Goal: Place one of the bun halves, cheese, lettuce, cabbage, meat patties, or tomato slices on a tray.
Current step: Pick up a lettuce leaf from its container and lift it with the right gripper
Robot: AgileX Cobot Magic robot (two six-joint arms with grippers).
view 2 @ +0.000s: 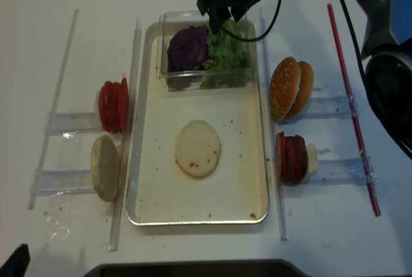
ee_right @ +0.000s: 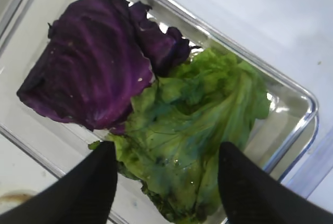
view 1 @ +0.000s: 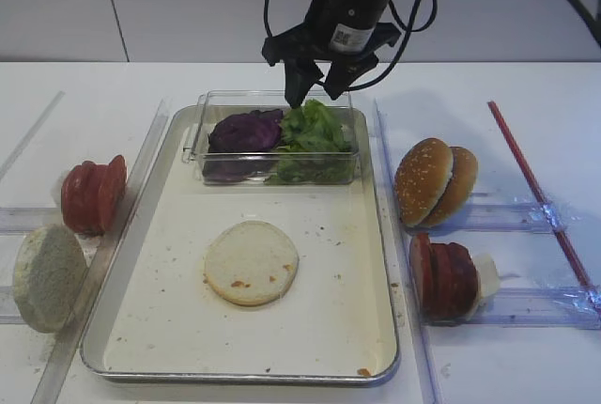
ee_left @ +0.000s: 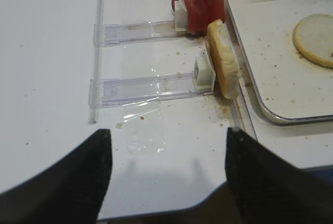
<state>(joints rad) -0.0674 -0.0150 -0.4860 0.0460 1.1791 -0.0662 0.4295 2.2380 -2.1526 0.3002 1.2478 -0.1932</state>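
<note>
- White tabletop (view 1: 526,366) fills every view, with a metal tray (view 1: 376,329) in the middle of the high view and a clear plastic container (view 1: 346,171) sitting at the tray's upper end.
- Lettuce (ee_right: 203,130) lies in the right half of that container, touching the purple cabbage (ee_right: 88,73) at upper left of the right wrist view; the two leaves overlap at their edges.
- Right gripper (ee_right: 166,182) hangs over the lettuce with its fingers spread apart and nothing between them.
- Risk: closing near the overlap could catch both leaves, so two items would come up instead of one.
- Risk: a finger coming down on the container's wall could tip or drag the box.
- Risk: a shallow pinch on the limp leaf may slip, dropping it short of the bun half (view 1: 251,262) at tray centre.
- Left gripper (ee_left: 166,182), at the bottom of its own wrist view, is open and empty over bare table, well apart from the tray.
</note>
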